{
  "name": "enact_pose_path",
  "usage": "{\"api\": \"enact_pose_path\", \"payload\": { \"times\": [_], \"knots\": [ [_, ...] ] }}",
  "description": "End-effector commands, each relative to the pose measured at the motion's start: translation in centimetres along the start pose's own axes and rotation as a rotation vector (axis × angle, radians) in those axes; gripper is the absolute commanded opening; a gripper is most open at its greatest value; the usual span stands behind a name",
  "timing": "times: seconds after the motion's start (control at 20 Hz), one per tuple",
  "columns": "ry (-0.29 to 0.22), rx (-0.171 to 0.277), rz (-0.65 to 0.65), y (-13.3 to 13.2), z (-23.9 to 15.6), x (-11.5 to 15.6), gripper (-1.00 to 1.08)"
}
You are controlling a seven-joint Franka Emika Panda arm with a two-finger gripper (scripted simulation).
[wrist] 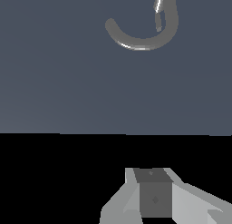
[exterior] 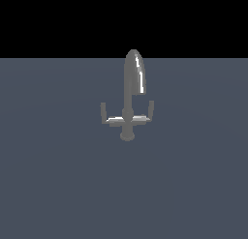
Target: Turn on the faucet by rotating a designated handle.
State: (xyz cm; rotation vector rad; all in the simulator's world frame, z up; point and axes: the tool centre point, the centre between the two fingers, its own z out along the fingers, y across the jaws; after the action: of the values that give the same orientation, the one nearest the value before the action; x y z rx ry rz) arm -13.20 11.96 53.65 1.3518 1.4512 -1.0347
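The faucet [exterior: 129,100] stands upright on the grey-blue floor in the middle of the exterior view, its arched spout drooping toward that view's right. The handle [exterior: 105,116] is the thin L-shaped arm with an upturned tip on the exterior view's left of the stem. A matching arm [exterior: 148,114] sits under the spout's tip. No arm or gripper appears in the exterior view. In the wrist view only the curved spout and part of a handle of the faucet [wrist: 140,39] show, far from my gripper [wrist: 154,198], whose grey body fills the frame's edge. Its two light-grey fingers can be made out, one on each side of the dark grey middle block.
A flat grey-blue floor [exterior: 53,185] spreads all around the faucet, ending in black background behind it. Nothing else stands in view.
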Motion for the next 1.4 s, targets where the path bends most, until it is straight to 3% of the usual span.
{"api": "enact_pose_path", "payload": {
  "times": [0.0,0.7,1.35],
  "knots": [
    [-0.038,0.01,-0.087,1.0,0.0,1.0,-1.0],
    [-0.201,0.103,-0.596,6.7,1.3,8.0,-1.0],
    [-0.278,0.221,-1.096,11.3,4.8,16.1,-1.0]
  ]
}}
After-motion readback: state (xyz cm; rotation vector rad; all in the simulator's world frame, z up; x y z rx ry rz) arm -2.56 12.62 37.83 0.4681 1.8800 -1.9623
